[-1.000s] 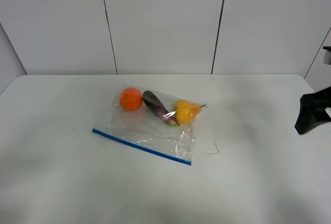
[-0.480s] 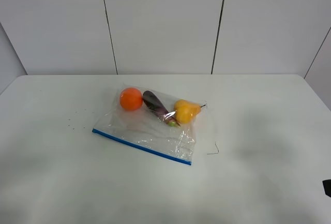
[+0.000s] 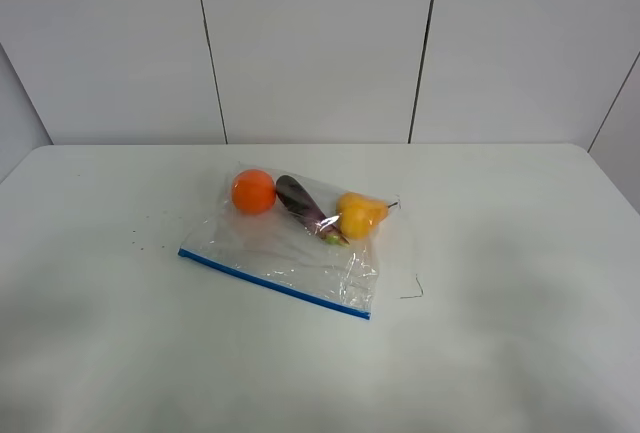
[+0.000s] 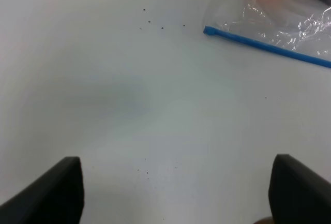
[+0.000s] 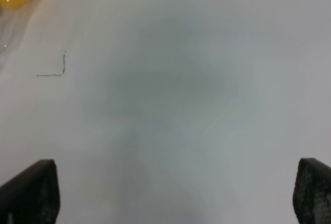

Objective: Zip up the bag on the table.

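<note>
- Both tools stand apart: your left tool (image 4: 176, 193) shows its two dark fingertips wide at the wrist view's corners, and your right tool (image 5: 176, 195) does likewise; neither holds anything.
- Neither tool appears in the high view.
- Clear crinkly plastic zip bag (image 3: 290, 243) lies flat mid-counter, blue zipper strip (image 3: 272, 282) along its near edge, running diagonally.
- Round orange (image 3: 253, 192), purple eggplant (image 3: 302, 203) and yellow pear (image 3: 359, 214) sit bunched at the far side, away from the strip.
- Plain white matte counter (image 3: 520, 333) around it looks bare apart from small specks.
- Suggest you pin one strip end, pinch at the other, and run along the diagonal.
</note>
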{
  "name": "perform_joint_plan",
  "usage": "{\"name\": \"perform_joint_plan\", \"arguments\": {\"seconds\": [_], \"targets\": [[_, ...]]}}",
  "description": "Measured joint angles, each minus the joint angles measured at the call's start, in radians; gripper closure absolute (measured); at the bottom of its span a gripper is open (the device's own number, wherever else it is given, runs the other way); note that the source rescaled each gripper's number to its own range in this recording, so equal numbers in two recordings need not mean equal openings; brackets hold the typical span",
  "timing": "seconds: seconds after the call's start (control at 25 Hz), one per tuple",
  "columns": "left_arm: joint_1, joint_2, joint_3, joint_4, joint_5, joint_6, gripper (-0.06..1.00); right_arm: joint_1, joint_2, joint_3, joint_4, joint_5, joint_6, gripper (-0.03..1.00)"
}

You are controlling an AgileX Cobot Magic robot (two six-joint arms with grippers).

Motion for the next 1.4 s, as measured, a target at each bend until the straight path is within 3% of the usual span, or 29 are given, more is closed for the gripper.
{"name": "perform_joint_plan", "arguments": {"seconds": [0.88, 1.4], "targets": [[0.0, 0.0, 0.0, 0.0, 0.0, 0.0, -0.05, 0.0, -0.197, 0.004, -0.001, 0.0, 0.0, -0.03], [0.0, 0.0, 0.0, 0.001, 0.0, 0.0, -0.05, 0.0, -0.199, 0.004, -0.001, 0.0, 0.0, -0.03]]}}
